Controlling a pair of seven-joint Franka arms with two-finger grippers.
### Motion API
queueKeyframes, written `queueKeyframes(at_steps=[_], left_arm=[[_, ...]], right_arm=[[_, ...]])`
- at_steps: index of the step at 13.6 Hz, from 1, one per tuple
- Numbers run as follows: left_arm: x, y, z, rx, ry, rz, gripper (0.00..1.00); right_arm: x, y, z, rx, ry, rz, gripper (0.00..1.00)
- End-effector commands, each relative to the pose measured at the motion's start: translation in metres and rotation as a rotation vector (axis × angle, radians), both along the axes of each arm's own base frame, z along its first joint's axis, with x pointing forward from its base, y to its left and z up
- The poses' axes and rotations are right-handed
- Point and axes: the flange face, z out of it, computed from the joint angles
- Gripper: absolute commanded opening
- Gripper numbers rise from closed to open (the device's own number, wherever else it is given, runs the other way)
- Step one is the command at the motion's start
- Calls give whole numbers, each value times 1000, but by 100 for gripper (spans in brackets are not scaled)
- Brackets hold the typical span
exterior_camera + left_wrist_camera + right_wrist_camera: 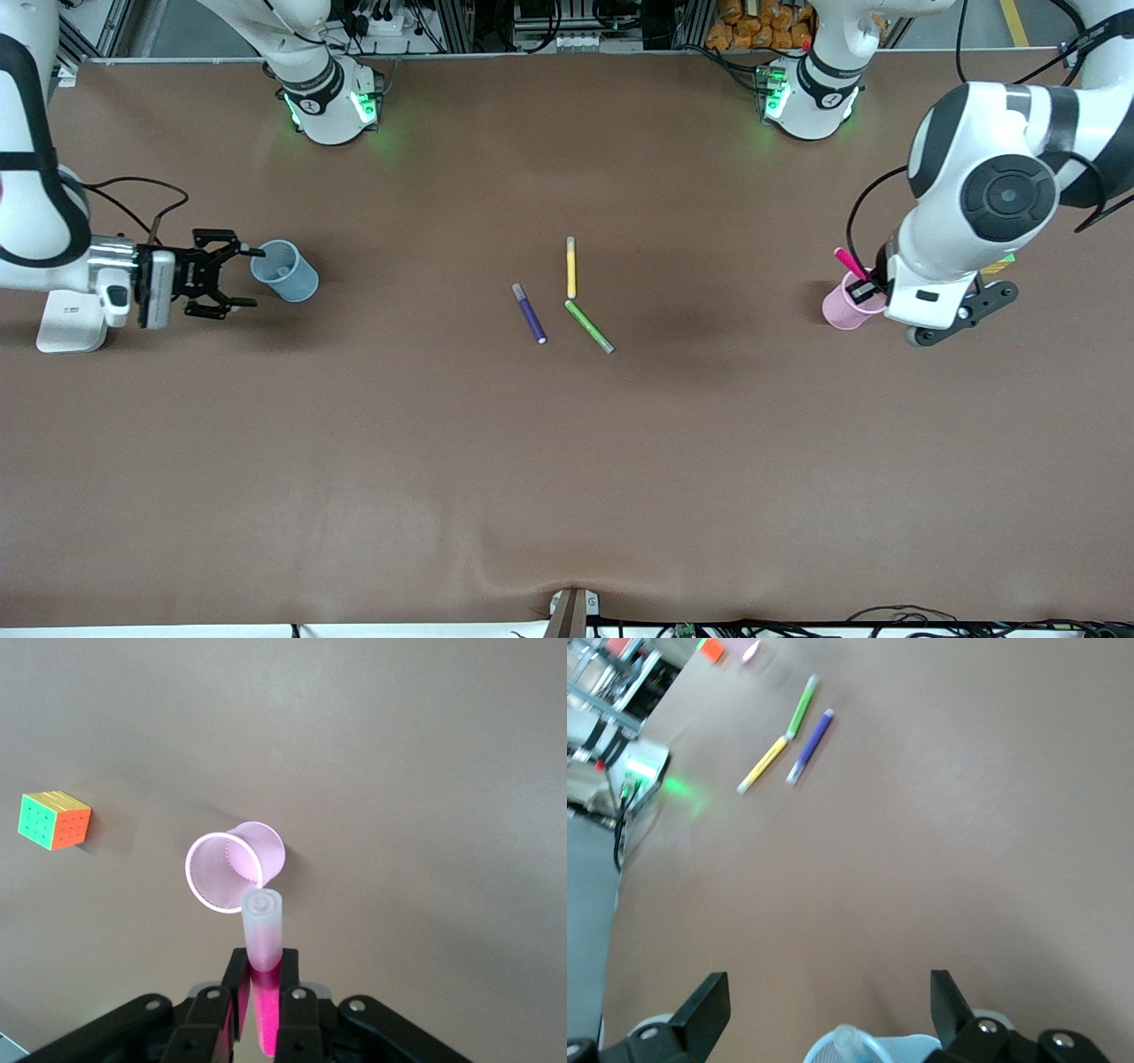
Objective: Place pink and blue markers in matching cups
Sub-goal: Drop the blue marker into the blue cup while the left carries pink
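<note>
My left gripper [861, 288] is shut on the pink marker [849, 262] and holds it tilted over the pale pink cup [843, 312] at the left arm's end of the table. In the left wrist view the fingers [291, 964] clamp the magenta marker [266, 1005], and its clear end sits at the rim of the pink cup [235, 870]. My right gripper [255, 277] is open beside the pale blue cup [288, 273] at the right arm's end. In the right wrist view the blue cup [921, 1050] sits between the spread jaws of the gripper [828, 990]. Only the blue marker's greyish clear end [850, 1043] shows in it.
A purple marker [530, 314], a yellow marker [571, 268] and a green marker [589, 326] lie together at the table's middle. A colour cube [55, 820] stands near the pink cup, mostly hidden by the left arm in the front view.
</note>
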Motion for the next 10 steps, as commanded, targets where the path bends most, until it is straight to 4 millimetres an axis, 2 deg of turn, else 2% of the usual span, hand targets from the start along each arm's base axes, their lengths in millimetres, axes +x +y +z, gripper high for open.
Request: queueKeyframes(at_steps=[1, 3, 5, 8, 10], left_arm=[[-21, 13, 10, 7, -44, -44, 0], [-36, 17, 5, 29, -88, -96, 0], [-40, 31, 12, 47, -96, -117, 0], [-39, 68, 24, 38, -96, -153, 0], [-51, 73, 26, 37, -107, -190, 0]], right_arm=[[38, -1, 70, -34, 132, -103, 100], [59, 2, 128, -115, 278, -226, 100], [72, 9, 175, -217, 335, -294, 100], [84, 17, 234, -369, 346, -400, 100], [90, 29, 259, -479, 420, -558, 100]])
